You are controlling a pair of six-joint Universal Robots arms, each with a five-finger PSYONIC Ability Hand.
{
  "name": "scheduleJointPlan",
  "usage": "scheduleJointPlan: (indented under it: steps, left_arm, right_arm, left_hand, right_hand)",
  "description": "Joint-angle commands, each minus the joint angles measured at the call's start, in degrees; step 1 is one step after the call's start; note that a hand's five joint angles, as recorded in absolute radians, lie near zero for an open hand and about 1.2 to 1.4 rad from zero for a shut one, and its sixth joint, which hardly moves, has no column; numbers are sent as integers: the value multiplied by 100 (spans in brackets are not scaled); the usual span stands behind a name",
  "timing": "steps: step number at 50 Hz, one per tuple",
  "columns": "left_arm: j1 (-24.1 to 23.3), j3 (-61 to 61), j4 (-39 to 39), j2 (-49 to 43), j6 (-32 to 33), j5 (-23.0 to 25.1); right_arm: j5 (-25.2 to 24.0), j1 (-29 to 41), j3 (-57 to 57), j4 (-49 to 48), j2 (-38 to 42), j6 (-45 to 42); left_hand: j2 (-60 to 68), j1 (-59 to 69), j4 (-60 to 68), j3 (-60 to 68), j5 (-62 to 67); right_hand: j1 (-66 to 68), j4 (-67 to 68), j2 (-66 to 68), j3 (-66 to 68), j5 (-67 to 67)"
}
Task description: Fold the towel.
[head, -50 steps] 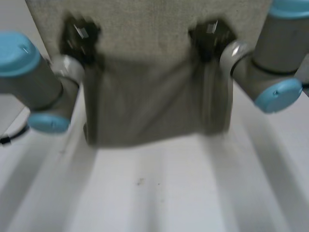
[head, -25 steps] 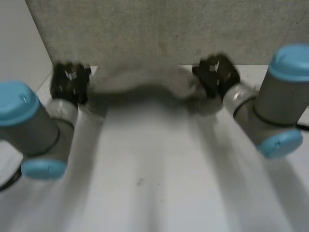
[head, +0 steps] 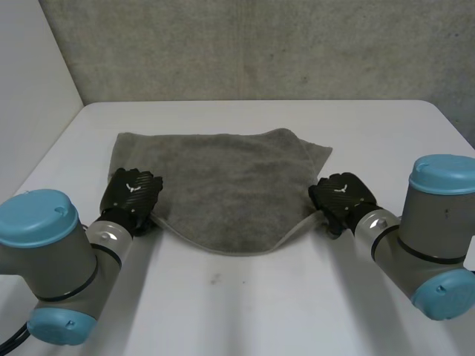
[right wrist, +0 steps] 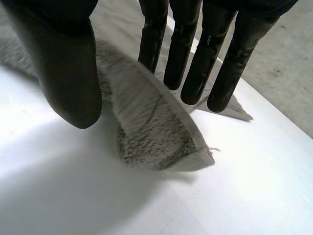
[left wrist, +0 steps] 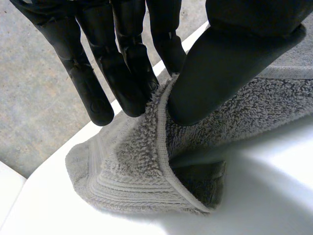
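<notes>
A grey towel (head: 223,185) lies doubled on the white table (head: 245,304), its near edge sagging in a curve between my hands. My left hand (head: 133,191) is at the towel's near left corner. In the left wrist view the fingers (left wrist: 122,73) and thumb pinch the raised towel edge (left wrist: 161,147) between them. My right hand (head: 343,194) is at the near right corner. In its wrist view the thumb (right wrist: 68,73) and fingers (right wrist: 195,58) stand apart, and the towel corner (right wrist: 156,132) droops loose in the gap, touching neither.
A grey wall (head: 260,44) rises behind the table's far edge. A lighter wall (head: 30,89) runs along the table's left side. Bare table lies in front of the towel and beyond its right side.
Both hands swung the towel down from in front of the camera onto the table. The right hand's thumb and fingers have parted from the corner.
</notes>
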Motion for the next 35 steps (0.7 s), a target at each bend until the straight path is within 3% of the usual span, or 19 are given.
scheduleJointPlan:
  steps: [1, 13, 27, 30, 32, 33, 34, 35]
  left_arm:
    - [-1, -117, 138, 25, -1, -3]
    - [8, -241, 385, 42, -1, -3]
    - [87, -241, 385, 60, -10, 6]
    - [122, -241, 385, 51, -10, 14]
    - [140, -241, 393, 42, -10, 23]
    - [149, -232, 393, 25, -10, 23]
    - [157, -214, 393, 7, -10, 23]
    - [157, -214, 393, 7, -10, 23]
  right_arm:
    - [-207, -248, 40, -113, -42, 370]
    - [-770, -574, -390, 570, 2, 45]
    - [-876, -592, -1015, 1214, 512, -140]
    - [-876, -592, -1138, 1231, 643, -193]
    - [-884, -627, -1182, 1231, 687, -263]
    - [-885, -627, -1182, 1231, 687, -263]
    - [-893, -679, -1191, 1240, 687, -281]
    - [-893, -680, -1191, 1240, 687, -281]
  left_hand:
    - [1022, 1176, 1017, 1029, 1110]
    - [1022, 1176, 1017, 1029, 1110]
    - [1022, 1176, 1017, 1029, 1110]
    - [1022, 1176, 1017, 1029, 1110]
    - [1022, 1176, 1017, 1029, 1110]
    - [1022, 1176, 1017, 1029, 1110]
    - [1022, 1176, 1017, 1029, 1110]
    - [1022, 1176, 1017, 1029, 1110]
  right_hand:
    - [-645, -653, -716, -680, -518]
    - [-1001, -1009, -1072, -1037, -874]
    - [-563, -571, -634, -599, -436]
    - [-42, -50, -113, -78, 85]
    - [1361, 1354, 1290, 1326, 1488]
    - [1371, 1363, 1300, 1335, 1498]
    - [2603, 2596, 2532, 2568, 2730]
    - [2616, 2608, 2545, 2580, 2743]
